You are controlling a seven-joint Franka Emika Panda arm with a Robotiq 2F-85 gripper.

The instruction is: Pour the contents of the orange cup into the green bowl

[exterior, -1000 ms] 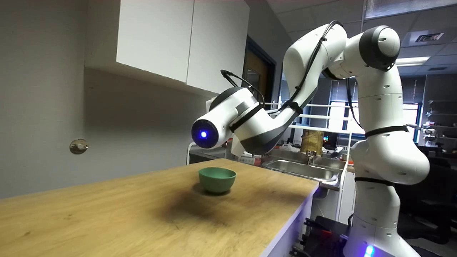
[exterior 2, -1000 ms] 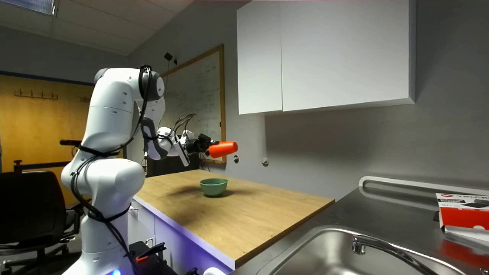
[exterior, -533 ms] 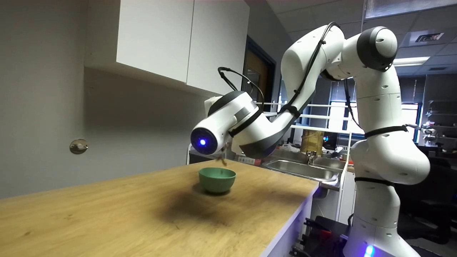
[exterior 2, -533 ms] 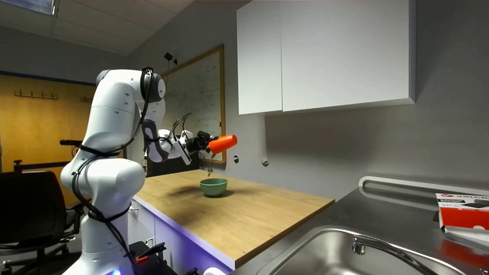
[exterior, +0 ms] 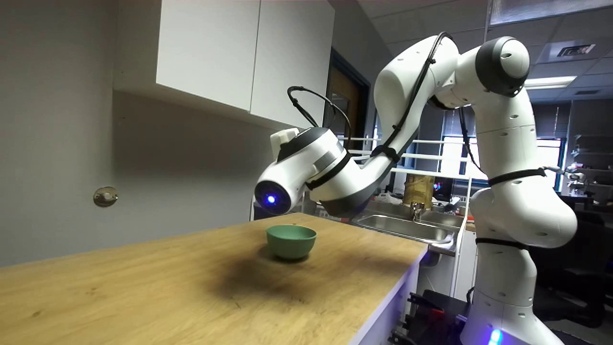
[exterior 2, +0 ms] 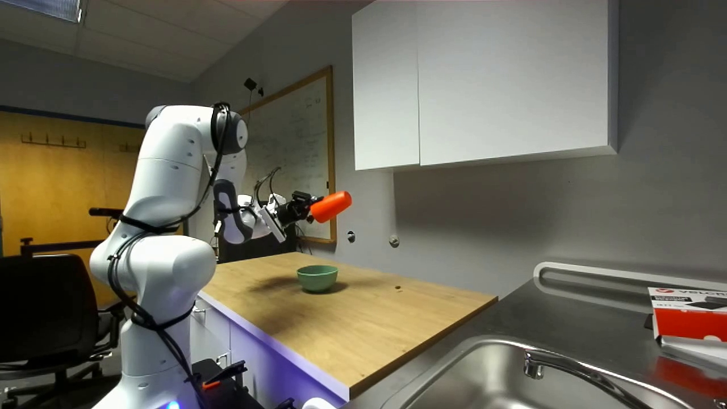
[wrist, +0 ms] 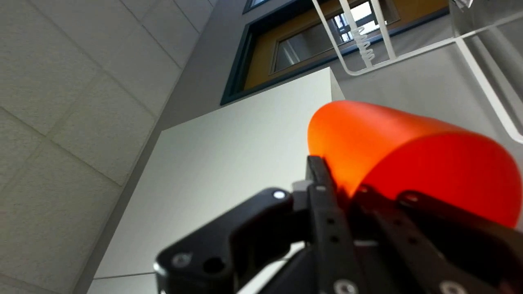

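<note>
The orange cup (exterior 2: 331,206) is tilted in the air above the table, its closed end raised away from the robot and its open mouth low. My gripper (exterior 2: 313,211) is shut on its wall near the mouth. In the wrist view the cup (wrist: 367,134) lies between the fingers (wrist: 341,196), one finger outside and one inside the mouth; the visible red interior looks empty. The green bowl (exterior 2: 317,279) stands upright on the table below the cup, and also shows in an exterior view (exterior: 290,243). Its bottom and any contents are hidden. There the arm hides the cup and fingers.
A small brown piece (exterior 2: 398,287) lies on the wooden table (exterior 2: 363,329), right of the bowl. White cabinets (exterior 2: 483,79) hang on the wall above. A sink (exterior 2: 494,363) and a red-white box (exterior 2: 690,318) are beyond the table's end.
The cup has tipped further, its closed end rising. Brown pieces fell from its mouth toward the bowl half a second ago; none show falling now. A brown piece now lies on the table.
</note>
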